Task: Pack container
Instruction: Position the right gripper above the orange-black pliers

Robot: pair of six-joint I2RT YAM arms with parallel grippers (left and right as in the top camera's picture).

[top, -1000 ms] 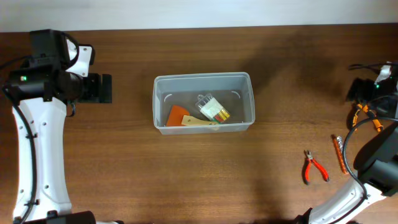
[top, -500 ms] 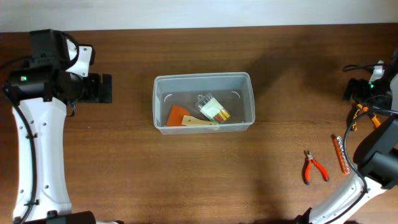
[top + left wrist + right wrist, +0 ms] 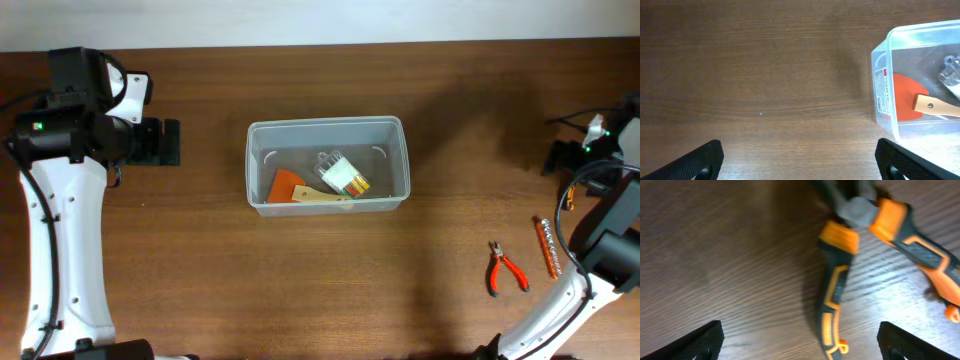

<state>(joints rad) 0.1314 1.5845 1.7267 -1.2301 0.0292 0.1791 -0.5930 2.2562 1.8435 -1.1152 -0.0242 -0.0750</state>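
Note:
The clear plastic container (image 3: 327, 165) stands mid-table and holds an orange scraper with a wooden handle (image 3: 300, 190) and a clear pack of bits (image 3: 341, 174); its left end shows in the left wrist view (image 3: 885, 90). My left gripper (image 3: 799, 157) is open and empty over bare wood, left of the container. My right gripper (image 3: 800, 340) is open at the far right edge, low over orange-and-grey pliers (image 3: 837, 287) that lie between its fingers, not gripped. In the overhead view this gripper (image 3: 562, 157) is partly hidden by the arm.
Small red pliers (image 3: 504, 270) and an orange-handled tool (image 3: 546, 247) lie on the table at the right front. The right arm's cable and body (image 3: 610, 230) crowd the right edge. The left arm (image 3: 60, 200) runs down the left side.
My right gripper has shifted a little left and toward the front over the orange-and-grey pliers. The left arm and the container have not moved.

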